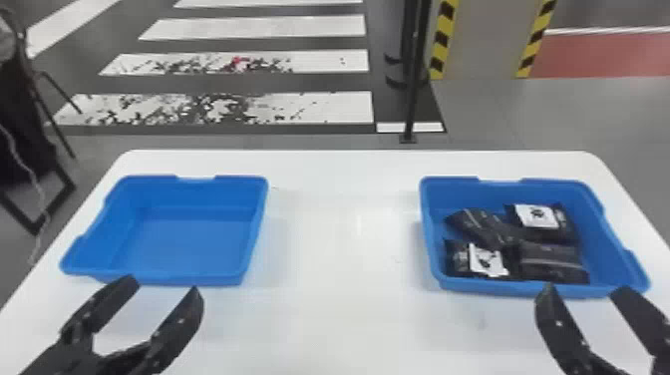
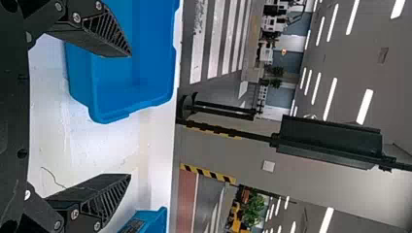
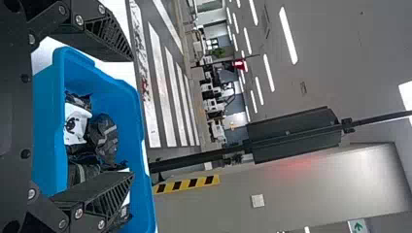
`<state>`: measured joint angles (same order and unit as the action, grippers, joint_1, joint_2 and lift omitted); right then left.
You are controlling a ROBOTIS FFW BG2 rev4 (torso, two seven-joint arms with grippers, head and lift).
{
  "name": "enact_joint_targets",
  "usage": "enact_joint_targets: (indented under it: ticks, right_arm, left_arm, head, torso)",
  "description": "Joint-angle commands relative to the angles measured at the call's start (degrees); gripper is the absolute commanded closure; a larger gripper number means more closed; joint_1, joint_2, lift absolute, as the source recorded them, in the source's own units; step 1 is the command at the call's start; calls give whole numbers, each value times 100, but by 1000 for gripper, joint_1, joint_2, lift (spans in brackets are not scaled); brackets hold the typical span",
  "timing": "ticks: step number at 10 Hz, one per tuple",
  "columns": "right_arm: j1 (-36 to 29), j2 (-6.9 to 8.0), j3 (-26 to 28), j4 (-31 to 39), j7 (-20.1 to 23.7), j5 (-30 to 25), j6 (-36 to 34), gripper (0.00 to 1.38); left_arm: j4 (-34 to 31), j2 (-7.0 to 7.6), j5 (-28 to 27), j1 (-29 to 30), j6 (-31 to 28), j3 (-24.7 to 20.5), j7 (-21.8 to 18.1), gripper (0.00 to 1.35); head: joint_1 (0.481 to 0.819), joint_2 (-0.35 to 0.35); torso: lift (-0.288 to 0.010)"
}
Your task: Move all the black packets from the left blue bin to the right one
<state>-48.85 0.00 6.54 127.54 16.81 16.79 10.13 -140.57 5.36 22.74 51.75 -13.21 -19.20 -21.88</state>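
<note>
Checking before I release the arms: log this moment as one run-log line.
black packets: in right blue bin | left blue bin: none | left gripper: open | right gripper: open | transfer: looks complete

A white table (image 1: pixel 344 224) with rounded far corners stands on a grey floor (image 1: pixel 503 114). Beyond it, broad white stripes (image 1: pixel 259 27) cross darker flooring, the two nearest broken by ragged dark patches. A black pole (image 1: pixel 416 65) rises behind the table, just beside a grey upright surface (image 1: pixel 486 45) edged with yellow-and-black tape (image 1: pixel 440 40); farther right lies a red floor area (image 1: pixel 608 55). On the left, a pale cable (image 1: pixel 34 182) hangs by a black frame (image 1: pixel 55 192). The wrist views show long white ceiling lights (image 2: pixel 330 99), distant greenery (image 2: pixel 254 211) and a green-and-white sign (image 3: pixel 358 226).
</note>
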Motion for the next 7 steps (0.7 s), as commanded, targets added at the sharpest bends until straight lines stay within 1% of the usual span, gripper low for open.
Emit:
enact_joint_targets:
  ticks: [1,7]
  right_arm:
    - [19,5,-2,-7,6,0,0,205]
    - [62,5,-2,-49,6,12,0,205]
  left_arm:
    - [2,0,34,0,-14,0,0,191]
    - [16,0,80,0,-28,0,0,191]
  head:
    - [695,61]
    - [695,60]
  torso:
    - [-185]
    - [-185]
